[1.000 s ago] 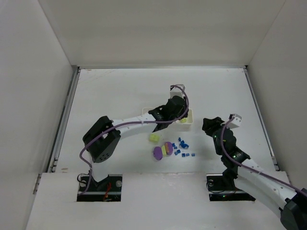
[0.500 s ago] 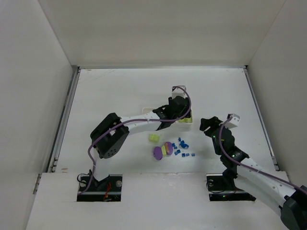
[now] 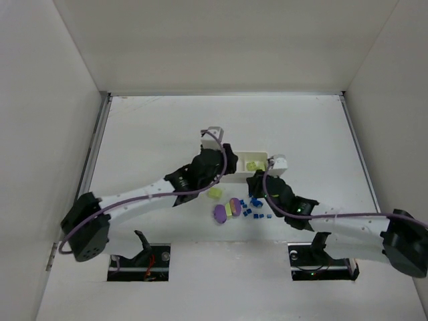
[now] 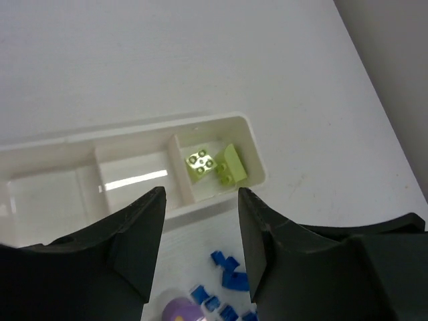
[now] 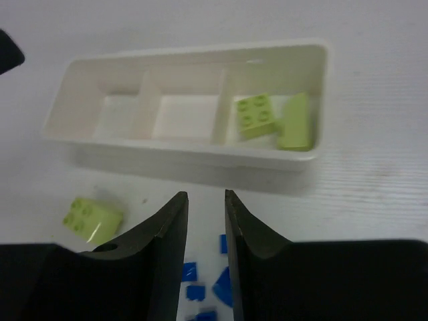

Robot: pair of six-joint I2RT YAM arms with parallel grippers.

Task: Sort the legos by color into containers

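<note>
The white tray (image 3: 258, 154) has three compartments. Two yellow-green blocks (image 3: 253, 164) lie in its right one, and the other two are empty in the wrist views. My left gripper (image 3: 224, 167) is open and empty above the tray's left end. My right gripper (image 3: 257, 182) is open with a narrow gap, empty, just in front of the tray and over the dark-blue bricks (image 3: 255, 204). A loose yellow-green block (image 3: 215, 192) and the purple piece (image 3: 219, 214) lie in front of the tray. The left wrist view shows the left gripper (image 4: 200, 195), the blocks (image 4: 202, 162) and the blue bricks (image 4: 229, 269).
Another purple and yellow-green piece (image 3: 232, 206) sits beside the purple one. In the right wrist view, the right gripper (image 5: 204, 196) is near the tray (image 5: 200, 53), the loose block (image 5: 92, 217) and blue bricks (image 5: 192, 273). White walls enclose the table on three sides.
My left gripper has moved left from the tray's right end, uncovering the yellow-green blocks there. My right arm has swung left and down to the blue bricks.
</note>
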